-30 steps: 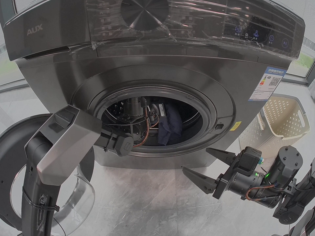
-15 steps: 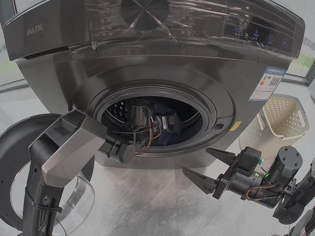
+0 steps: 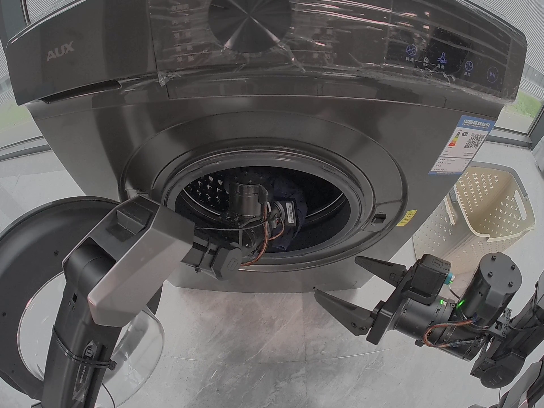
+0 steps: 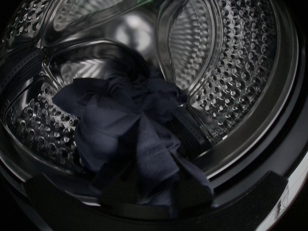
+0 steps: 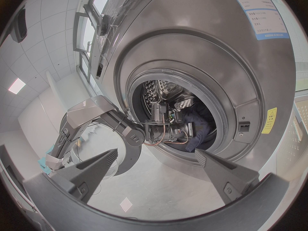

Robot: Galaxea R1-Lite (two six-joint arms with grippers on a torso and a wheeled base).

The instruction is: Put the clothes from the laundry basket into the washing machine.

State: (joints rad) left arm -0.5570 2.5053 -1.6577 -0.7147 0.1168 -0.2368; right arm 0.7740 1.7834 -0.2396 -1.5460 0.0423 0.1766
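While my left arm (image 3: 136,250) has swung rightward across the door opening, the left gripper (image 5: 192,132) stays inside the drum (image 4: 243,64); whether it is parted or clamped I cannot tell. The dark blue garment (image 4: 128,125) lies heaped in the drum, so I judge it delivered. The right gripper (image 3: 338,276) remains spread wide near the laundry basket (image 3: 493,199).

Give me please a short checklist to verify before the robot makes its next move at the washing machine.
1. Door open, swung aside: ok.
2. Dark garment lies in the drum: ok.
3. Garment's near edge clear of the front rim: cannot tell.
4. Left arm out of the drum: not ok, its wrist is inside.
5. Right gripper open and empty: ok.
6. Laundry basket emptied: cannot tell; the inside wall that shows is bare.
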